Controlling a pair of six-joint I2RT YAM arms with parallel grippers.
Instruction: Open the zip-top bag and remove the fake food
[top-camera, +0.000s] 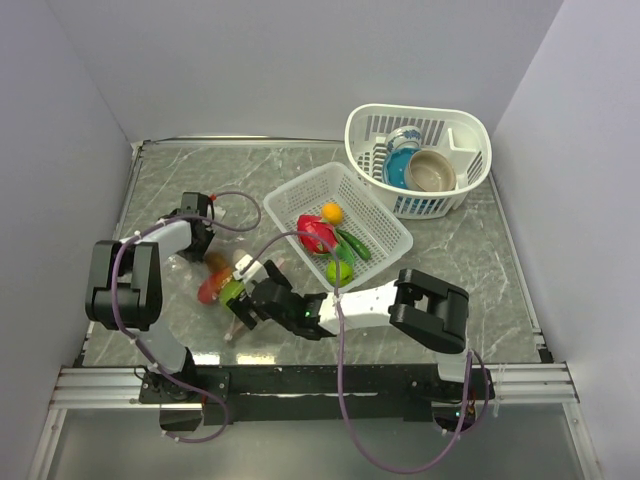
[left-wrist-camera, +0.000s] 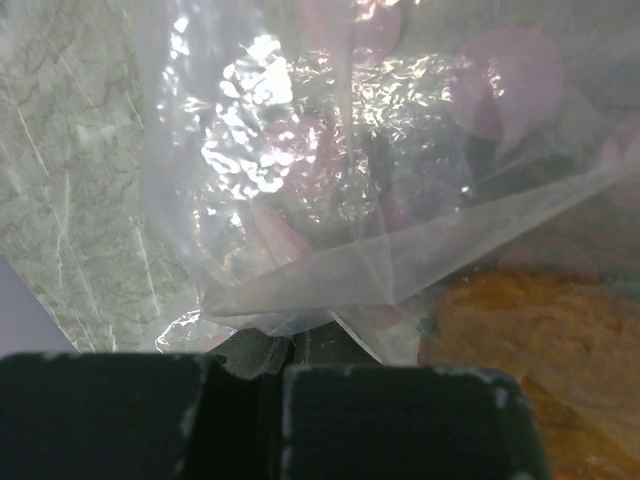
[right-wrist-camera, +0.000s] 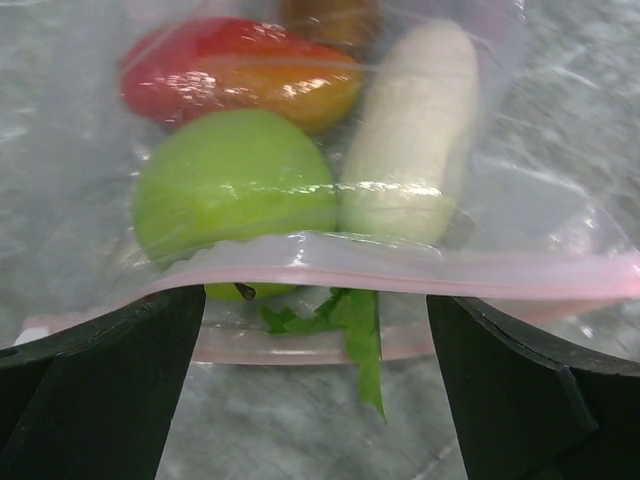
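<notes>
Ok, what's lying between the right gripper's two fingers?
The pink zip strip of the zip-top bag, with a green leaf just below it; the right wrist view shows it.

the left arm (top-camera: 120, 285) is bending sharply at the elbow, left claw (left-wrist-camera: 272, 372) pinching closed on the bag (left-wrist-camera: 330, 270). the right arm (top-camera: 430, 310) is stretching low to the left, right claw (right-wrist-camera: 315, 320) gaping wide.

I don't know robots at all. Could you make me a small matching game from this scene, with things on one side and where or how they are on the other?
Things:
A. bowl
B. orange ball
C. pale long fruit
D. right gripper

Places or states:
1. inside the bag
2. in the tall basket, beside the cup
3. open, at the zip strip
4. in the low basket

Pairs: A-2, B-4, C-1, D-3
</notes>
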